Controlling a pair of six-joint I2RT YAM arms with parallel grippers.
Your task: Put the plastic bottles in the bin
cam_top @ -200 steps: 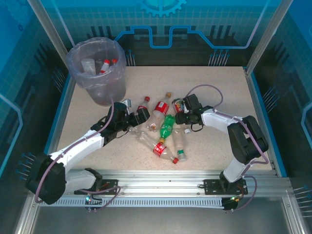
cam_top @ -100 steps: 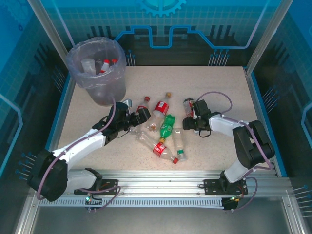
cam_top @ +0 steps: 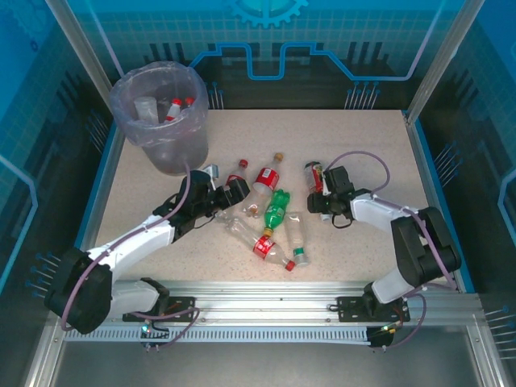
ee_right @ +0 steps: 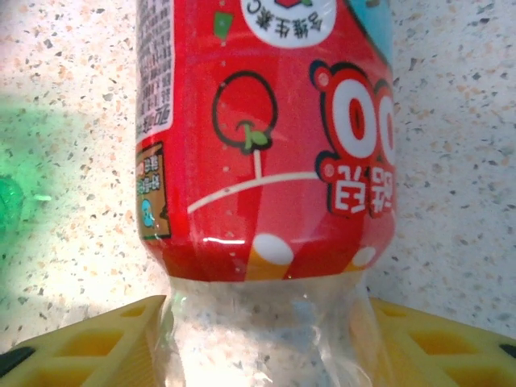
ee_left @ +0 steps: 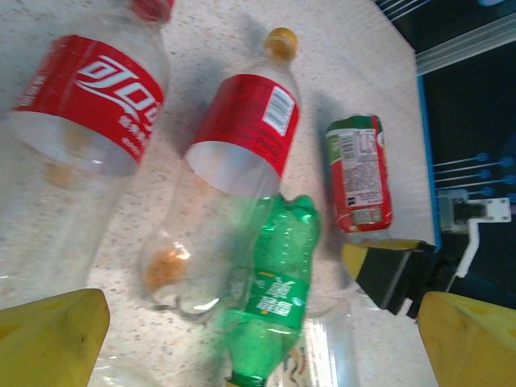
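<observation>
Right wrist view: my right claw [ee_right: 262,339] is closing on the clear plastic bottle with the red cartoon label [ee_right: 266,121], right of the tabletop's centre. My left claw [ee_left: 258,334] gapes wide over the loose plastic bottles [ee_left: 242,153] — the round grey bag-lined bin [cam_top: 173,149] stands at the rear-left corner.

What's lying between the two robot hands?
In the top view, a gold-capped red-label bottle and a green bottle lie between the left gripper and right gripper, closing on a third bottle.
</observation>
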